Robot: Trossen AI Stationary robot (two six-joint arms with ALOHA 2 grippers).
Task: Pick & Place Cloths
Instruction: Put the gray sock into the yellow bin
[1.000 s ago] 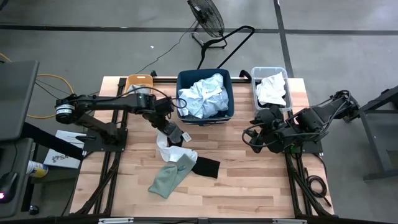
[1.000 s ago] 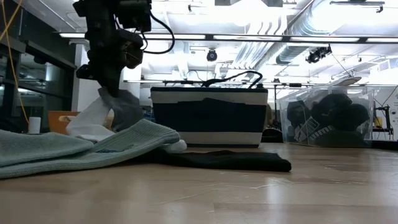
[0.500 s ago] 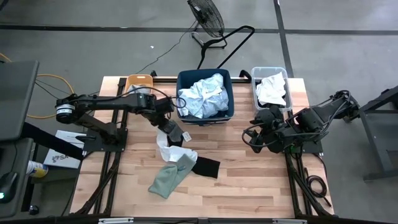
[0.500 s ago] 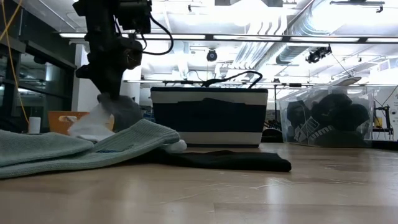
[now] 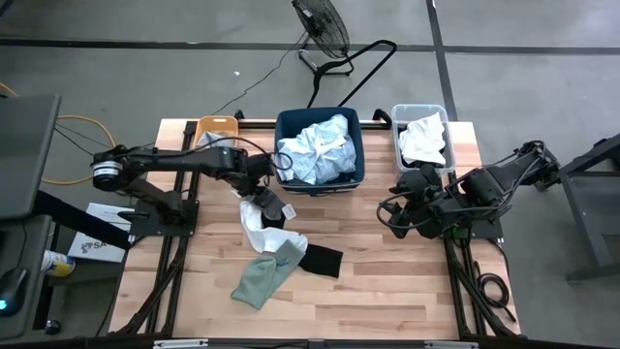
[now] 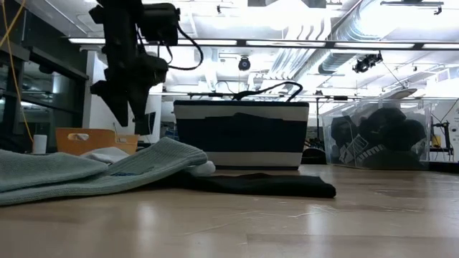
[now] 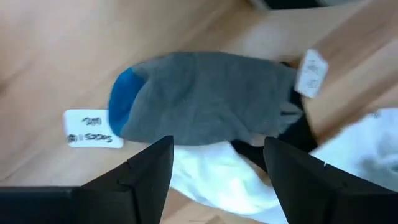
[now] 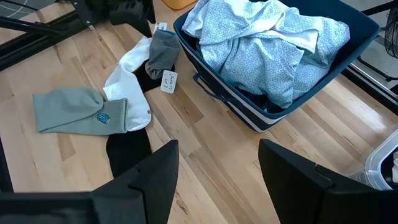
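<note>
left gripper (image 6: 133, 118) fingers now apart, above grey sock (image 7: 205, 96), sock dropped onto white cloth (image 5: 254, 219)

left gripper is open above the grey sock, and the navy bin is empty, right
Not quite. The navy bin is not empty: the high view shows it filled with pale blue cloth. The rest holds: the left gripper is open above the grey sock, which lies on the table.

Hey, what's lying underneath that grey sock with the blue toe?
The grey sock lies on a white cloth and a black piece, both showing past its edge. How far either runs beneath it is covered. The left tool hangs open above it.
</note>
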